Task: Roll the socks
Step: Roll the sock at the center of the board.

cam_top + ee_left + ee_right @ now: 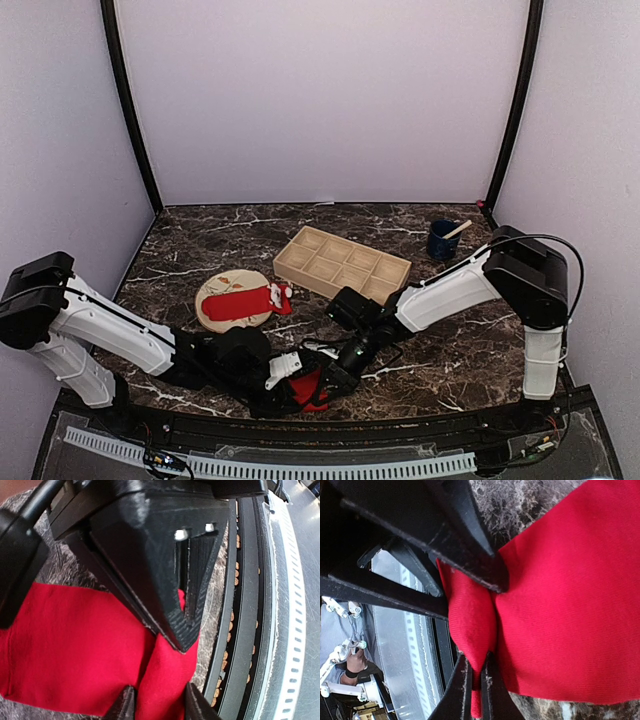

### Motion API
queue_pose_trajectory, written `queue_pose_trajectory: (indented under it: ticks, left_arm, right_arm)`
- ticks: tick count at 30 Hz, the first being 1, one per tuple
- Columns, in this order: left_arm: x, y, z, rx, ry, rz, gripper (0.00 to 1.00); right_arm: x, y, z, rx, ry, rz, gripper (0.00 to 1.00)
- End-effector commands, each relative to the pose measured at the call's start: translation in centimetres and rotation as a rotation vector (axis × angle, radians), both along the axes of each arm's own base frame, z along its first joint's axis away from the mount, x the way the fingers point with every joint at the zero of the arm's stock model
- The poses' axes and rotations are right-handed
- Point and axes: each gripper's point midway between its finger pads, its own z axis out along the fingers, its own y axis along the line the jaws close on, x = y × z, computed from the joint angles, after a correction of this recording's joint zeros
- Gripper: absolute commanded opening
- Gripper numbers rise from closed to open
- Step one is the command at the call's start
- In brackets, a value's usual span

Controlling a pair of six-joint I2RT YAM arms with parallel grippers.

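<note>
- Right tool point(476, 692): jaws drawn almost together, pinching a narrow ridge of red fabric that stands up between the fingertips. Firm hold on the near sock point(312, 390).
- Left tool point(160, 707): fingers set apart on either side of the same raised fold, with cloth filling the gap between them. Whether they bite on it yet cannot be told.
- Near sock: plain red and partly gathered. It lies on the tabletop point(200, 240) at the near edge, between the two arms and just beside the black border strip. Most of it spreads flat away from the pinched fold.
- Second sock point(240, 302): red with white markings at one end. It lies stretched along a round beige plate point(222, 284), well apart from both tools and not yet rolled.
- Also present: a wooden tray point(355, 246) with compartments, behind the plate; a blue cup point(440, 243) holding a stick, towards the far right.
- Step in hand (judged): an early turn of the roll on the near sock, with one end bunched up and passed between the two tools.
- Next move calls for (judged): the left tool to close firmly on the fold before the right lets go. The bundle should then be turned over the flat length, tension kept even so that soft cloth does not spring open or slide towards the table's border.
</note>
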Motion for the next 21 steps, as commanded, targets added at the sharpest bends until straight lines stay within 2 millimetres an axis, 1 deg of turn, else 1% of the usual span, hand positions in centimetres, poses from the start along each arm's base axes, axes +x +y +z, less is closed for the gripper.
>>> queue_pose_trajectory:
  ticks: [1, 7, 11, 16, 21]
  left_arm:
    - [0.04, 0.38, 0.16, 0.02, -0.017, 0.003, 0.29]
    - [0.03, 0.59, 0.27, 0.019, -0.012, 0.015, 0.2]
    - [0.21, 0.88, 0.4, 0.007, -0.017, 0.037, 0.17]
    - [0.39, 1.2, 0.26, 0.007, -0.013, 0.062, 0.15]
    - [0.1, 1.23, -0.51, 0.03, 0.023, 0.067, 0.18]
  right_arm:
    - [0.54, 0.21, -0.17, 0.006, 0.009, -0.003, 0.0]
    - [0.8, 0.26, -0.2, 0.005, 0.005, -0.014, 0.0]
    - [0.82, 0.12, -0.45, -0.004, 0.005, -0.024, 0.0]
    - [0.89, -0.03, -0.55, -0.007, 0.001, -0.035, 0.08]
    - [0.88, -0.13, -0.55, -0.004, -0.005, -0.042, 0.19]
